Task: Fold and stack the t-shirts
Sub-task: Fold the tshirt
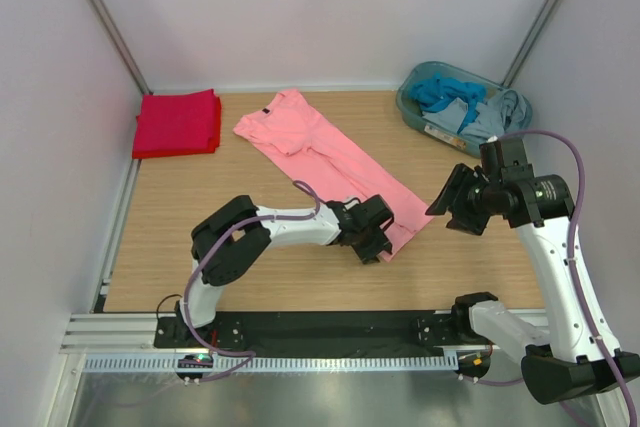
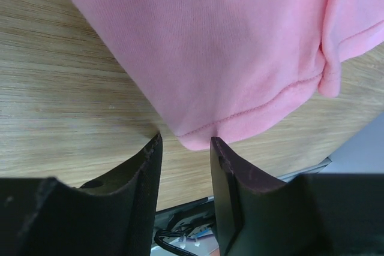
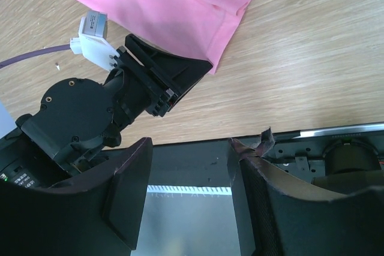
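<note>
The salmon-pink t-shirt (image 1: 325, 157) lies folded into a long strip, running from back centre to front right; its dark neck label is at the far end. The red t-shirt (image 1: 178, 123) lies folded at the back left. My left gripper (image 1: 375, 245) is open at the pink shirt's near hem corner (image 2: 195, 139), the cloth tip just between the fingertips (image 2: 153, 154), nothing gripped. My right gripper (image 1: 457, 209) is open and empty, raised to the right of the pink shirt (image 3: 180, 4); its view shows the left gripper (image 3: 171, 76).
A teal basket (image 1: 430, 127) with blue and grey clothes stands at the back right. White walls close the back and sides. The black base rail (image 1: 330, 329) runs along the table's near edge.
</note>
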Tool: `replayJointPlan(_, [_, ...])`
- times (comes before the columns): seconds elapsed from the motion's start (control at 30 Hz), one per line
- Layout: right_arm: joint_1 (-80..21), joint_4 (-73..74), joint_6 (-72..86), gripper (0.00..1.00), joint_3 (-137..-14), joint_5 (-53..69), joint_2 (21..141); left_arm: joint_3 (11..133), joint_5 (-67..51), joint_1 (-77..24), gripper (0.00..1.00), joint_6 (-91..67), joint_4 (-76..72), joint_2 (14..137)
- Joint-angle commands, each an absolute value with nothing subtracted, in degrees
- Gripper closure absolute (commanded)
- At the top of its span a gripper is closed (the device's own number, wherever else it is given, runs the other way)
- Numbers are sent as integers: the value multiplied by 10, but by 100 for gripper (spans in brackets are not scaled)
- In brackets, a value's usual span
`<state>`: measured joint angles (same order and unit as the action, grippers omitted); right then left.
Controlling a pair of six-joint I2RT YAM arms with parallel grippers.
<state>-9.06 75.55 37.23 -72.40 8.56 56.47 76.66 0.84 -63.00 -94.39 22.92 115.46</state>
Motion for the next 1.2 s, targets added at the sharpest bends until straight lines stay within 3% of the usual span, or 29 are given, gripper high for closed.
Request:
replayJointPlan(0.0, [-96,760,360,41,-737,75,551,779,15,-632,62,-962,235,1165])
replayJointPlan(0.2, [-95,760,362,41,-744,74,554,789,16,-635,71,-960,256,1171])
replayJointPlan(0.53, [-95,774,359,41,-745,72,548,790,13,-635,100,-955,268,1165])
replayJointPlan(1.17, [-101,733,323,40,-583,102,543,507,-17,-665,100,-974,354,866])
